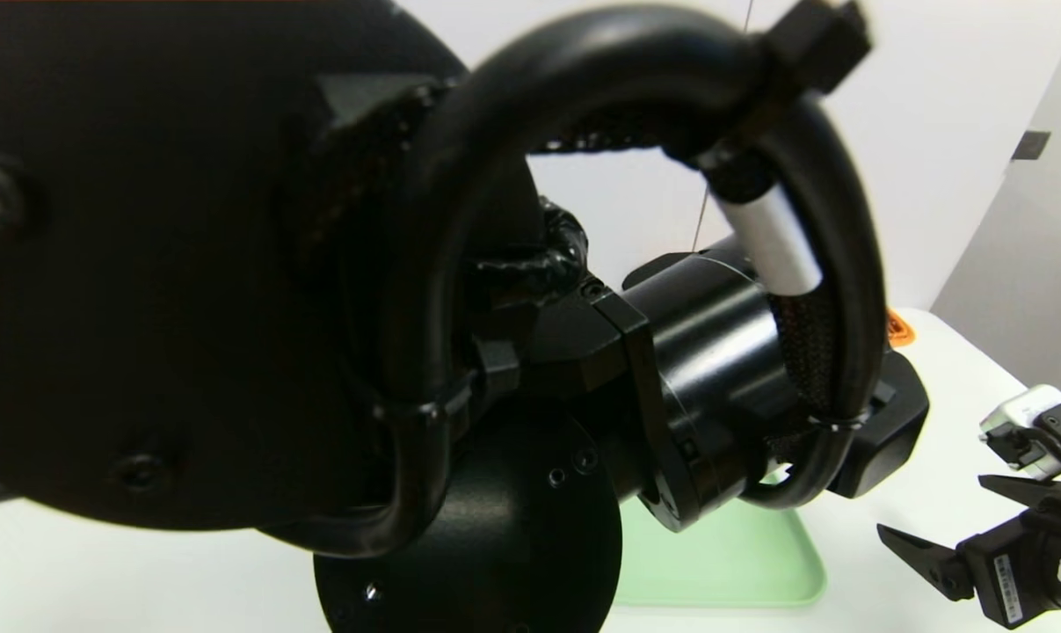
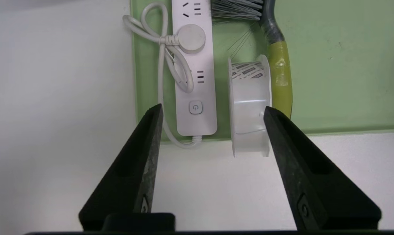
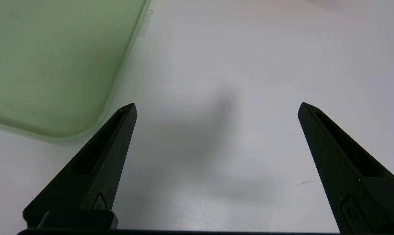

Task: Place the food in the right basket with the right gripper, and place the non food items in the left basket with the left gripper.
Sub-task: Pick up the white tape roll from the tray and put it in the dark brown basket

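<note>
In the head view, the left arm (image 1: 495,290) hid most of the green tray (image 1: 715,563) from me, and the right arm (image 1: 1057,563) ran out past the picture's edge. An orange thing (image 1: 899,329) was mostly covered behind the left arm; I could not tell what it was. Through the left wrist camera, the top edge cut off the power strip (image 2: 197,81) and the brush (image 2: 278,58). The right wrist view cropped the tray too.

Bright, diffuse light; soft shadows.
Streaked with glare along glossy black cylindrical arm housing (image 1: 715,334); faintly sheened near the right wrist camera on smooth white tabletop (image 3: 232,195), blurrily shadowed mid-view; softly blurred at close black curved cable (image 1: 618,44).
</note>
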`<state>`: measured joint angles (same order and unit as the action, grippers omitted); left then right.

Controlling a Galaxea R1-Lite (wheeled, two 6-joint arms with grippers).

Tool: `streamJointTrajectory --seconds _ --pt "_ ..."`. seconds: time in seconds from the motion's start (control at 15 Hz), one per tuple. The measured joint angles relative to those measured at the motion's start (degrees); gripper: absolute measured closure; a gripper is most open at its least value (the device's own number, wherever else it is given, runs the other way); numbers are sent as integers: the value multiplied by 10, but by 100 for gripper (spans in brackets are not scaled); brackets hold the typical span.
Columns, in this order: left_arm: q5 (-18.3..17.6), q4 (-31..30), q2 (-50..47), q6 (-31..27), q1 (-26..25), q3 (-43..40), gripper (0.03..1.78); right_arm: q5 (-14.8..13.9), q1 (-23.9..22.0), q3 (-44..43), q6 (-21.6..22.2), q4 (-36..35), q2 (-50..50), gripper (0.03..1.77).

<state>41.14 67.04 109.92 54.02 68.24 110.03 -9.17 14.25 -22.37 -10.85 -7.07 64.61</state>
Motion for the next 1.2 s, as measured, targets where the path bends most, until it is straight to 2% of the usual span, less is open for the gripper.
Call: streamJointTrajectory --seconds 0.2,0.47,0.73,1.2 --pt "-23 1 11 33 13 0 49 0 0 3 0 -1 -1 10" --pt "-25 0 39 44 19 -1 34 1 0 4 0 -1 -1 10" --pt "-49 -5 64 48 18 1 25 1 0 5 1 -1 -1 10" --pt "-50 -17 93 48 -4 0 16 2 0 11 4 -1 0 10"
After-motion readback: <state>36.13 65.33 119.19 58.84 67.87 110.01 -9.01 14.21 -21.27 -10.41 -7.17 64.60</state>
